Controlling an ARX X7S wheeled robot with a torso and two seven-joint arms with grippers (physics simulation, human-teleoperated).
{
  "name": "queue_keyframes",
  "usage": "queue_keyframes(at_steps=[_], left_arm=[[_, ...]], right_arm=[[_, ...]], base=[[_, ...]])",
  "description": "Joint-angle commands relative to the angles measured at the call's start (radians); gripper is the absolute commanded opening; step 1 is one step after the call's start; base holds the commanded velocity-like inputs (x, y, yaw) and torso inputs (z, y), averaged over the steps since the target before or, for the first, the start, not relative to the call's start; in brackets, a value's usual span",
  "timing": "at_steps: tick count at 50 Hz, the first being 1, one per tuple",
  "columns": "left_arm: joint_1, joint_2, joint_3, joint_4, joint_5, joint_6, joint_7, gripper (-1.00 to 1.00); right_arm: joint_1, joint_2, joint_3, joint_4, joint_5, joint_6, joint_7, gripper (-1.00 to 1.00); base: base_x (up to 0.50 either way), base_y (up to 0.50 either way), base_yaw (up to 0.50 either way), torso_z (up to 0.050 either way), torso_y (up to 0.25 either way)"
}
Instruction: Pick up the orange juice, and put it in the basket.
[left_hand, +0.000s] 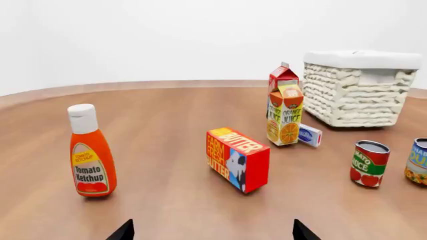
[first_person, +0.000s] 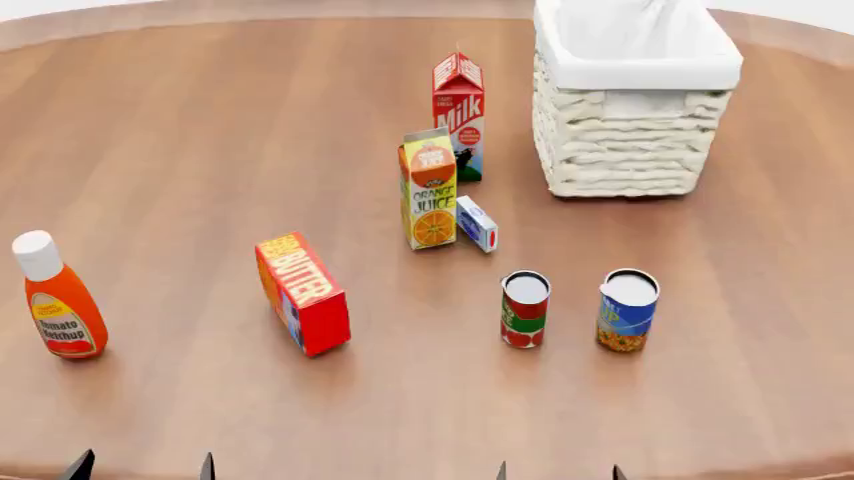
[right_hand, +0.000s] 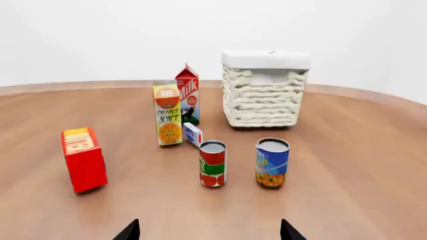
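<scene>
The orange juice (first_person: 430, 190) is a tall yellow-and-orange carton standing upright mid-table; it also shows in the left wrist view (left_hand: 285, 114) and the right wrist view (right_hand: 167, 113). The basket (first_person: 627, 140) of white wicker with a white cloth lining stands at the far right, also in the left wrist view (left_hand: 357, 90) and the right wrist view (right_hand: 263, 92). My left gripper (first_person: 142, 468) and right gripper (first_person: 557, 472) are open and empty at the near table edge, far from the carton. Only their black fingertips (left_hand: 123, 231) (right_hand: 130, 231) show.
A red-and-white Milk carton (first_person: 458, 115) stands just behind the juice, a small blue-and-white box (first_person: 477, 223) beside it. A red butter box (first_person: 303, 293), a ketchup bottle (first_person: 59, 297), a tomato can (first_person: 525, 309) and a blue can (first_person: 627, 309) stand nearer me.
</scene>
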Motion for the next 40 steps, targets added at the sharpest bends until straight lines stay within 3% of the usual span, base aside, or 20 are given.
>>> queue_keyframes(at_steps=[1,10,40], left_arm=[[0.000,-0.016,0.018,0.000,-0.016,0.000,-0.018,1.00],[-0.001,-0.043,0.050,-0.001,-0.043,0.002,-0.050,1.00],[-0.004,-0.085,0.100,-0.002,-0.085,0.006,-0.099,1.00]], right_arm=[[0.007,0.025,-0.032,0.017,0.025,-0.011,0.031,1.00],[0.021,0.054,-0.066,-0.004,0.034,0.022,0.047,1.00],[0.023,0.098,-0.118,-0.035,0.051,0.031,0.094,1.00]], base=[[0.00,0.00,0.00,0.000,0.000],[0.04,0.00,0.00,0.000,0.000],[0.33,0.00,0.00,0.000,0.000]])
